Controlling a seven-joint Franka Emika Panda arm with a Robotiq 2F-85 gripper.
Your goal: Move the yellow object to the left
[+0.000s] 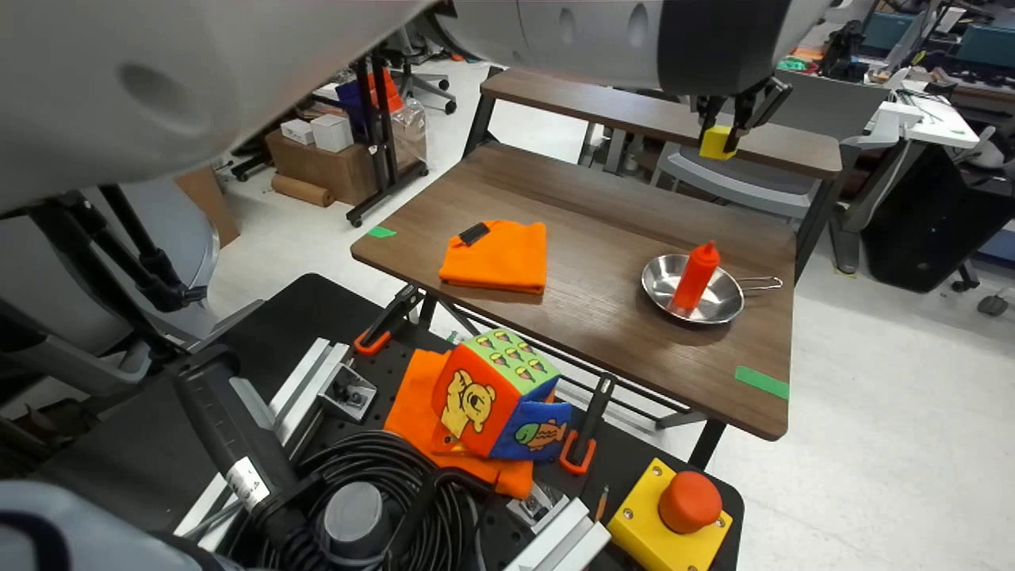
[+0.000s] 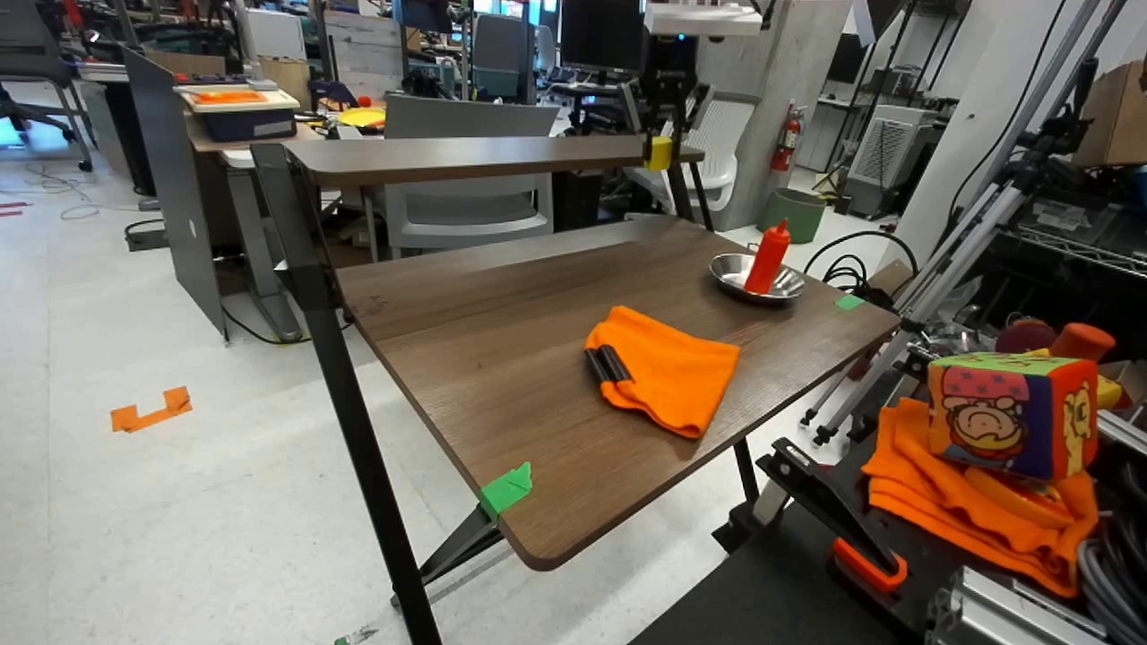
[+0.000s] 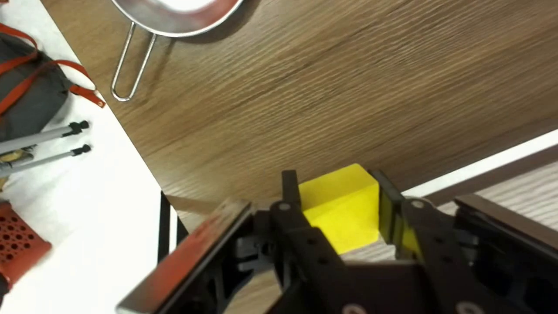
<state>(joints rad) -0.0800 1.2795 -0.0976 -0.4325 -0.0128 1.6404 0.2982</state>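
"Where was the block?"

"Aloft, pinched on two opposite sides by the gripper, off the table. It hung close to the shelf; whether over its edge or in front of it, the views did not settle."

"So the pick-up was done?"

"Grip and lift looked complete. The leftward carry was harder to call: nothing showed whose left was meant, nor where it ended. Setting the block down and letting go remained, it appeared."

"What was at stake?"

"An early release at that height would likely have sent the block tumbling, with the job unfinished."

"And around it?"

"The pan sat on the table, apart from the block, with the red bottle standing in it; neither looked part of the job. Farther off, the orange cloth lay folded toward the opposite end."
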